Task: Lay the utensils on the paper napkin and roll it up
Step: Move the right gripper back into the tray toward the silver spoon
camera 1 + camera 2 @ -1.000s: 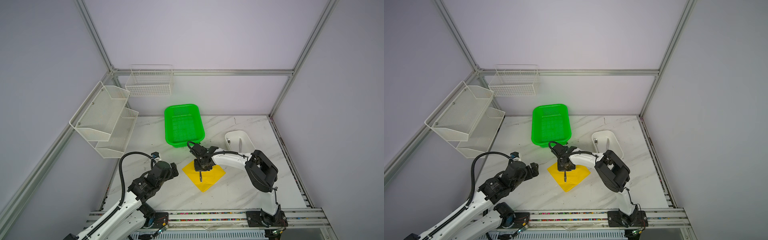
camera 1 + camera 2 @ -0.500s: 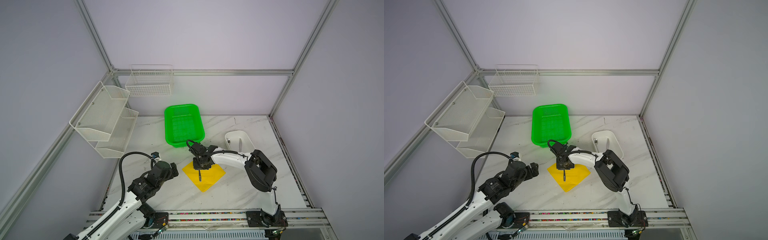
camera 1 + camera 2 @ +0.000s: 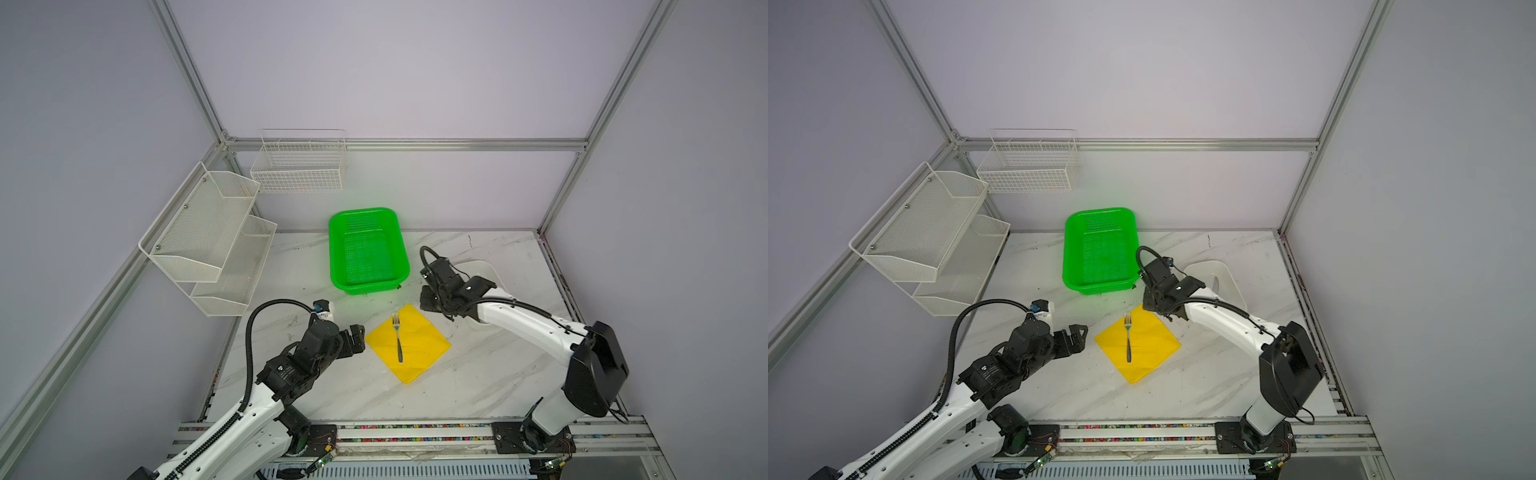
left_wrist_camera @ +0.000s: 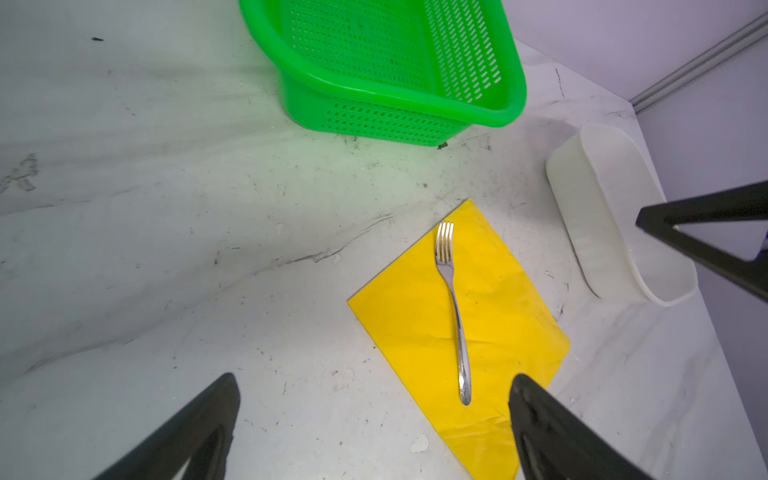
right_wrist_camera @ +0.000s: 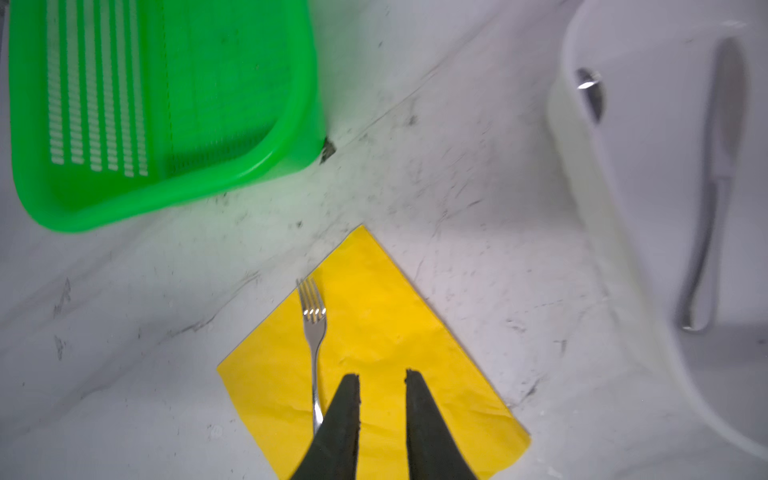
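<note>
Utensils come first: the slim shiny silver metal fork (image 3: 397, 338) already lies on the bright yellow thin square paper napkin (image 3: 420, 349), handle toward the desk's front edge and tines toward the green perforated plastic basket (image 3: 365, 287). The napkin sits as a diamond on the white marble-look desk (image 3: 478, 374), nearer the front edge than the back, one corner pointing at the basket. The silver metal knife (image 5: 721, 166) lies flat in the white rectangular plastic tray (image 4: 598, 232) near the desk's right edge. A second shiny piece (image 5: 590, 93) shows over the tray wall, probably the spoon, though most of it is hidden.

The right gripper (image 5: 382, 374) hovers by the napkin's far corner, its jaws a little apart with nothing between them. The left gripper (image 3: 356, 338) waits just beside the napkin's left corner, jaws spread wide and empty.

By the look of them, the knife and spoon will be stiff, light and slippery, and lying flat they leave little to catch. A pinch across the narrow handle, near its middle, should hold best. The napkin looks featherlight, soft and easily torn, and would likely slide on the smooth desk. A corner is the place to lift it, with the utensils' weight pinning the rest.
</note>
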